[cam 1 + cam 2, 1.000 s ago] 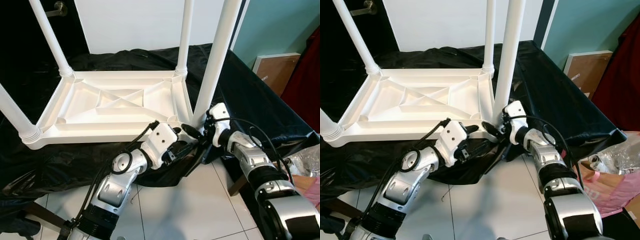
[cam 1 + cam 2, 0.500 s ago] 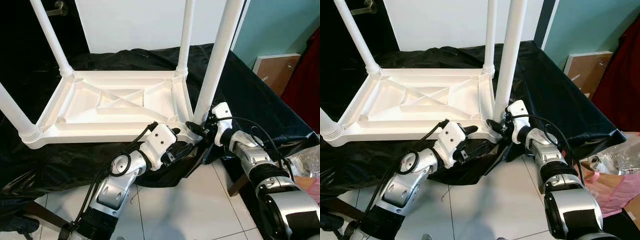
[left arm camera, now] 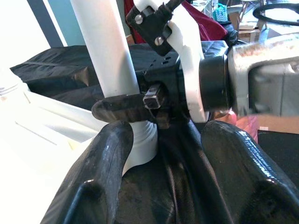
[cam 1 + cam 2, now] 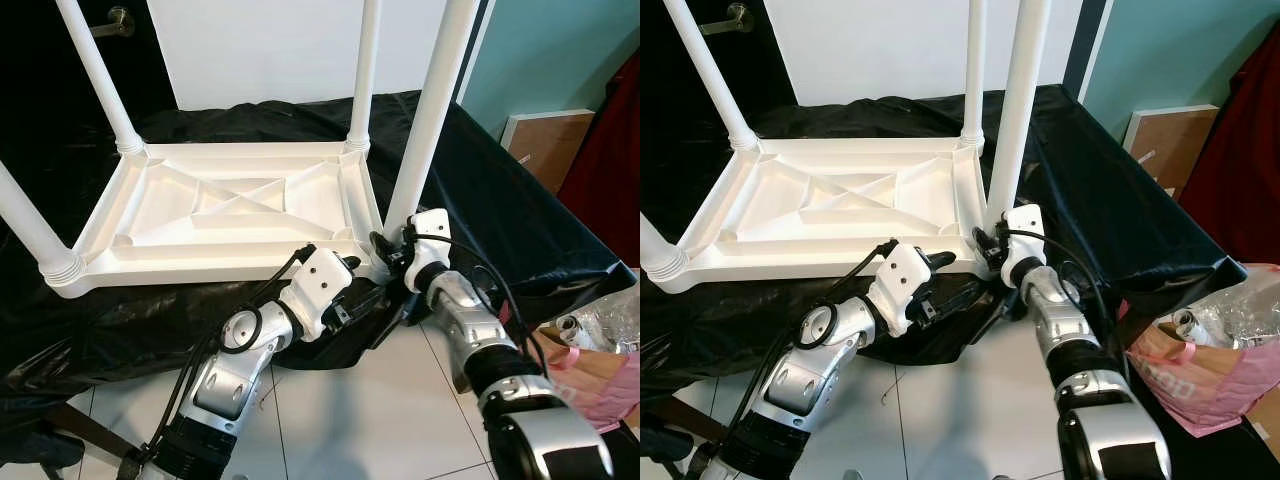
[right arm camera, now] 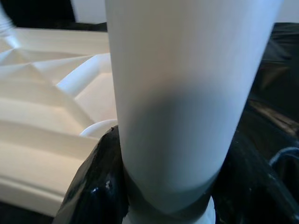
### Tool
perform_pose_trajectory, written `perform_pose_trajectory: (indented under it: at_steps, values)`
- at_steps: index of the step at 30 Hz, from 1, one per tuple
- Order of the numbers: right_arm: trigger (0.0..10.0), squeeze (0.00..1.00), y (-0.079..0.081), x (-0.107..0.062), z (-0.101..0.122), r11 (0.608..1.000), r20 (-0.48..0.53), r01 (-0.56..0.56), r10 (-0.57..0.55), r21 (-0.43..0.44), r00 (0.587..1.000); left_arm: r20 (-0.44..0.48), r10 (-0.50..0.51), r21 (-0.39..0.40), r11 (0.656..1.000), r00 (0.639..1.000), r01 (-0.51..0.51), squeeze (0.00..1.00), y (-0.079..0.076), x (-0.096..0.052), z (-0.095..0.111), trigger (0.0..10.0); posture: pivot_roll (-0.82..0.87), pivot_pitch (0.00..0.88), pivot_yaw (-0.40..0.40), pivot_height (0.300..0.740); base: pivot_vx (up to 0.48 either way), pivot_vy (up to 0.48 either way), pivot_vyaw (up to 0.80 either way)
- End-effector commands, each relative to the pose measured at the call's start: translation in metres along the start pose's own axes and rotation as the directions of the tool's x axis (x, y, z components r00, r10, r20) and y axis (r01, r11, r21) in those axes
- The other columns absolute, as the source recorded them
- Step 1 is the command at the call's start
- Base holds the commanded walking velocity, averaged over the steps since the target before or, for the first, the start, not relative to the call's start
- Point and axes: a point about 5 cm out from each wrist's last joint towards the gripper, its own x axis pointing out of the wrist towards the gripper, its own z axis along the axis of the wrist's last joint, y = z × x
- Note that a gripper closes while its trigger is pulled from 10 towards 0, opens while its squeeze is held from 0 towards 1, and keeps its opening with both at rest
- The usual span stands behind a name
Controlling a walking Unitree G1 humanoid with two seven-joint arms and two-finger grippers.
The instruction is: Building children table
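Right hand [image 4: 987, 243] now clamped around near table leg [image 4: 428, 120] base, left hand [image 4: 958, 268] spread beside table edge [image 4: 200, 272].

My right gripper [image 4: 383, 247] crowds the near-right table leg [image 4: 428, 110] at frame centre, and my left gripper [image 4: 362, 275] sits just below it, leaving little gap. The upturned tabletop [image 4: 225, 205] at centre-left seems open between ribs; white floor tiles [image 4: 350, 420] lie free below.

Right gripper [image 4: 985, 243] fingers clasp table leg [image 4: 1018, 105] base.
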Motion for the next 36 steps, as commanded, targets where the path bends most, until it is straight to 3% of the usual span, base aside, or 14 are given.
perform_pose_trajectory:
  at_steps: [1,3,7,17,18,23,26,28,30,32,36]
  values:
    - [10.0,0.0,-0.004,-0.008,-0.018,0.994,-0.08,0.109,-0.107,0.014,0.991,-0.015,0.043,0.0,0.999,0.999,-0.043,0.0,0.002,0.0,-0.002,10.0,-0.02,0.038,-0.038,0.74,0.0,0.0,0.0]
    - [10.0,0.0,0.004,-0.008,-0.02,0.978,-0.086,0.203,-0.199,0.045,0.976,-0.014,0.039,0.001,0.999,0.999,-0.039,0.0,0.002,0.001,-0.002,10.0,-0.02,0.034,-0.035,0.74,0.0,0.0,0.0]
    - [10.0,0.0,0.019,-0.008,-0.016,0.977,-0.071,0.201,-0.196,0.065,0.978,-0.01,0.033,0.001,0.999,0.999,-0.033,0.0,0.001,0.003,-0.001,10.0,-0.02,0.032,-0.032,0.74,0.0,0.0,0.0]
    - [10.0,0.0,0.016,-0.01,-0.01,0.98,-0.04,0.19,-0.188,0.058,0.981,-0.008,0.025,0.005,1.0,1.0,-0.025,0.0,0.001,0.004,-0.001,10.0,-0.02,0.018,-0.032,0.74,0.0,0.0,0.0]
    - [10.0,0.96,0.017,-0.01,-0.008,0.984,-0.025,0.171,-0.17,0.051,0.985,-0.008,0.025,0.005,1.0,1.0,-0.025,0.0,0.0,0.004,-0.001,10.0,-0.02,0.018,-0.033,0.74,0.0,0.0,0.0]
    - [10.0,1.0,0.018,-0.012,-0.004,0.992,0.01,0.125,-0.126,0.031,0.992,-0.007,0.024,0.003,1.0,1.0,-0.024,0.0,-0.001,0.004,-0.001,10.0,-0.02,0.018,-0.033,0.74,0.0,0.0,0.0]
    - [10.0,1.0,0.014,-0.016,0.002,1.0,0.044,-0.002,0.002,0.007,0.999,-0.008,0.026,0.001,1.0,1.0,-0.026,0.0,-0.001,0.004,-0.002,10.0,-0.02,0.019,-0.038,0.74,0.0,0.0,0.0]
    - [10.0,1.0,0.014,-0.016,0.002,1.0,0.044,-0.002,0.002,0.007,0.999,-0.008,0.026,0.001,1.0,1.0,-0.026,0.0,-0.001,0.004,-0.002,10.0,-0.02,0.019,-0.038,0.74,0.0,0.0,0.0]
    - [10.0,1.0,0.009,-0.018,0.004,0.999,0.05,-0.04,0.04,-0.01,0.998,-0.008,0.026,0.001,1.0,1.0,-0.026,0.0,-0.001,0.004,-0.002,10.0,-0.02,0.023,-0.039,0.74,0.0,0.0,0.0]
    - [10.0,1.0,-0.012,-0.023,0.006,0.984,0.043,-0.169,0.172,-0.063,0.984,-0.012,0.029,-0.001,1.0,1.0,-0.029,0.0,-0.001,0.002,-0.003,10.0,-0.02,0.031,-0.036,0.74,0.0,0.0,0.0]
    - [10.0,0.99,-0.021,-0.024,0.006,0.969,0.025,-0.234,0.236,-0.074,0.971,-0.013,0.03,-0.002,1.0,0.999,-0.03,0.0,0.0,0.001,-0.003,10.0,-0.02,0.033,-0.033,0.74,0.0,0.0,0.0]
